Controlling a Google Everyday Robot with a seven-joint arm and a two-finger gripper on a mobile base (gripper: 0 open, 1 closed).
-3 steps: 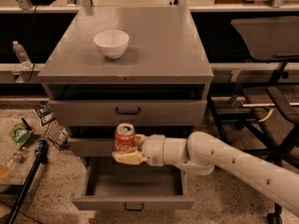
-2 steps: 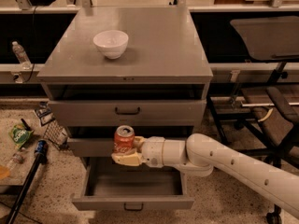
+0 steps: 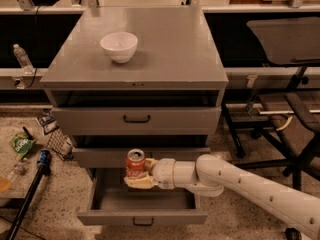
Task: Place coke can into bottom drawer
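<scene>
The coke can (image 3: 135,163) is red with a silver top and stands upright in my gripper (image 3: 136,178), whose cream fingers are shut around its lower part. I hold it above the open bottom drawer (image 3: 142,217), over the drawer's back left area and just in front of the middle drawer's front. The bottom drawer is pulled out, with a small black handle on its front; the part of its inside that shows is empty. My white arm (image 3: 250,189) reaches in from the lower right.
A white bowl (image 3: 119,46) sits on the cabinet top (image 3: 170,49). The two upper drawers (image 3: 136,120) are nearly closed. Litter, a wire basket (image 3: 59,140) and a dark pole lie on the floor at left. A chair frame (image 3: 280,114) stands at right.
The can and gripper have lowered toward the open bottom drawer. Nothing else has moved.
</scene>
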